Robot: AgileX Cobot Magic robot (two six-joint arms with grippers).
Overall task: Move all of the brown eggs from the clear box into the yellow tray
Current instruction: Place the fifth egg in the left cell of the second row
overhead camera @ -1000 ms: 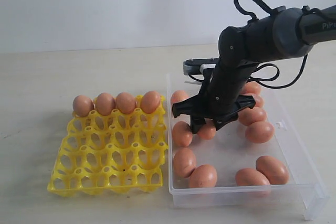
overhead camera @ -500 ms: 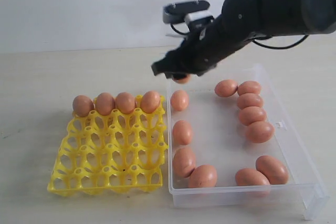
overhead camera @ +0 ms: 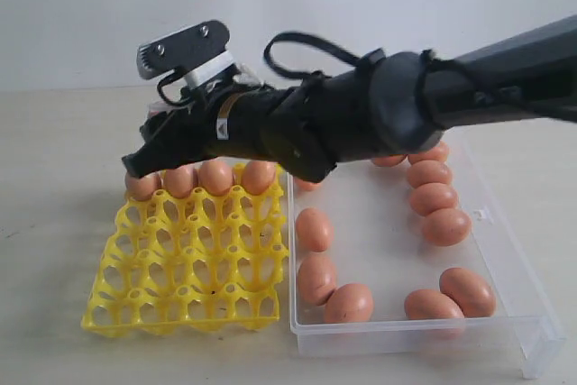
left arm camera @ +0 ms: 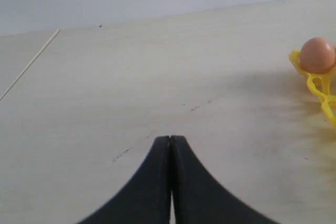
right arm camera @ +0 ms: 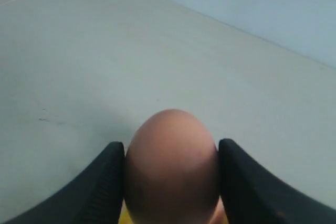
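In the right wrist view my right gripper (right arm camera: 171, 146) is shut on a brown egg (right arm camera: 171, 174), one black finger on each side. In the exterior view that arm reaches across the yellow tray (overhead camera: 185, 268), with the right gripper (overhead camera: 142, 162) over the tray's back left corner; the held egg is hidden there. A row of brown eggs (overhead camera: 216, 176) fills the tray's back cups. The clear box (overhead camera: 532, 313) holds several more eggs (overhead camera: 314, 229). My left gripper (left arm camera: 170, 139) is shut and empty over bare table, with one tray egg (left arm camera: 317, 54) off to the side.
The tray's front rows of cups (overhead camera: 180, 299) hold nothing. The box stands right beside the tray, with eggs along its left wall, right side (overhead camera: 446, 225) and front (overhead camera: 467, 290). Pale tabletop (overhead camera: 63, 132) surrounds both.
My right gripper lifted an egg out of the clear box and carried it up and to the left, from the box's middle to above the tray's back left corner.
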